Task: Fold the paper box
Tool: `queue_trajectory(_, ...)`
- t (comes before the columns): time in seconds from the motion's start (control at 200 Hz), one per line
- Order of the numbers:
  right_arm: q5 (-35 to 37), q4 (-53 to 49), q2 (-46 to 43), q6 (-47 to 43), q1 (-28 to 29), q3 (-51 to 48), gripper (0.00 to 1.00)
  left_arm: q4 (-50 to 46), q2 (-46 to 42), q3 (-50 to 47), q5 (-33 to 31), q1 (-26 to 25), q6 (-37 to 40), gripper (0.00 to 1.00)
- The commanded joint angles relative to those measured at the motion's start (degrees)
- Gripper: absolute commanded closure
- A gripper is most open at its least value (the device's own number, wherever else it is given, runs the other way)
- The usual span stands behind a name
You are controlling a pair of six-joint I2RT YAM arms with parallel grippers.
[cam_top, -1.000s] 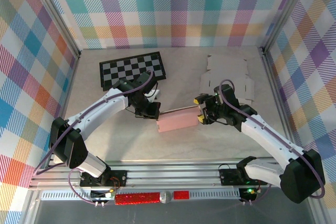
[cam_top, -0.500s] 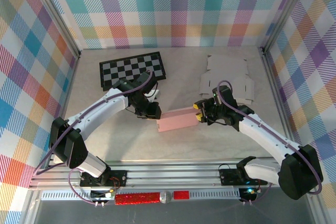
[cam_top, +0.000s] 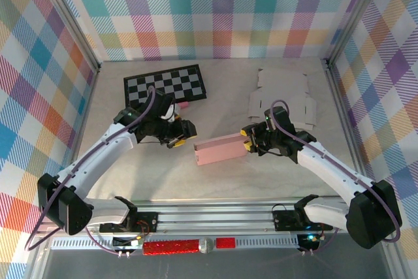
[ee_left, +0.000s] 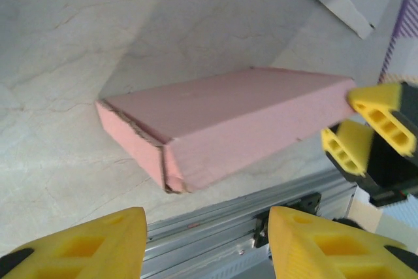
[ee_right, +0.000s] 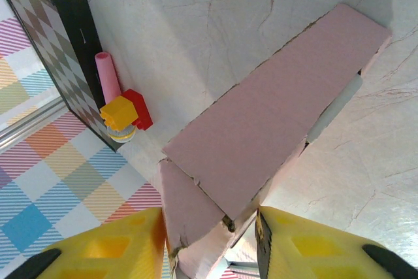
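Item: pink box [cam_top: 219, 151] on bench [cam_top: 261, 184]. Right end effector [cam_top: 246, 140] pinches its right end, likely steadying it. Left end effector [cam_top: 177, 138] spread, apart.

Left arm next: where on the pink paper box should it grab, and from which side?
Probably the free left end of the pink paper box, approached from the left by the open left gripper. The box is long and flat, so the jaws can span its thin height there, and the right gripper appears to clamp the opposite end. The seam there looks loose, so pinch gently.
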Motion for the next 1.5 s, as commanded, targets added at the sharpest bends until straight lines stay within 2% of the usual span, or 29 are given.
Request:
queue_trajectory(0.0,-0.2,-2.7,1.2,-1.0,-0.3,-0.8,0.6,3.9,0.8,-2.3,2.9,0.9,-6.3,0.49)
queue_trajectory(0.145,-0.4,-2.7,1.4,-1.1,-0.3,-0.6,0.6,6.7,1.5,-4.5,4.4,0.9,-7.7,0.51)
queue_trajectory(0.555,-0.5,-3.1,0.8,-1.0,-0.3,-1.0,0.61,8.6,1.1,-8.9,5.2,0.9,-7.2,0.67)
queue_trajectory(1.14,-0.8,-4.2,0.0,-0.6,-0.3,-1.9,0.62,9.5,-0.1,-13.2,4.8,0.8,-5.5,0.71)
queue_trajectory(1.26,-1.0,-4.7,-0.1,-0.7,-0.3,-1.8,0.62,8.2,0.0,-13.2,3.8,0.6,-3.9,0.77)
queue_trajectory(1.405,-0.8,-6.9,-0.7,-2.6,-0.6,-0.6,0.56,7.0,0.7,-13.2,2.9,0.1,-2.3,0.78)
queue_trajectory(1.495,-0.6,-9.7,-1.0,-6.8,-1.4,2.5,0.51,6.9,0.9,-13.4,2.4,-0.2,-2.0,0.79)
